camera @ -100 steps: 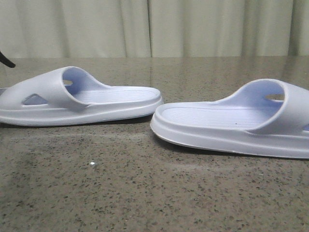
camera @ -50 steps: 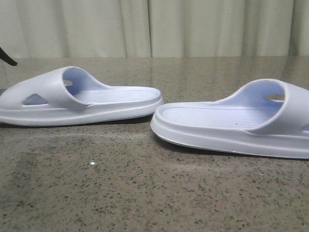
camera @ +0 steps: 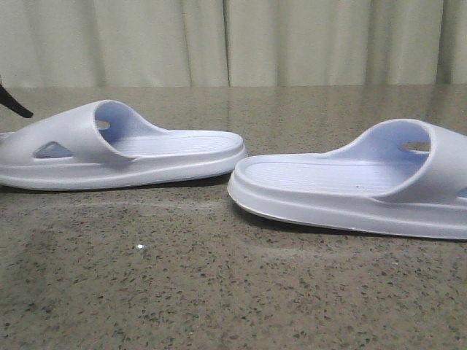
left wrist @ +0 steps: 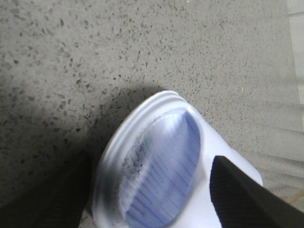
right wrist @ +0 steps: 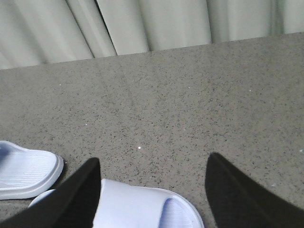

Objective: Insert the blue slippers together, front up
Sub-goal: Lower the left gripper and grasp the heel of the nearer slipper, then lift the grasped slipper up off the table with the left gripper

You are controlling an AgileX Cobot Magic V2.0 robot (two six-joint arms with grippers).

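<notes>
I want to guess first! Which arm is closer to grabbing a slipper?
Probably the left. Its open tool already straddles the left slipper. The right tool is open too, but looks higher above the right slipper.

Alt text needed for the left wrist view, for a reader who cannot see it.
A pale blue slipper, seen end-on with its ribbed footbed showing, lies on a speckled grey table between the two dark, spread fingers of the left claw. A curtain edge shows at one side.
</notes>
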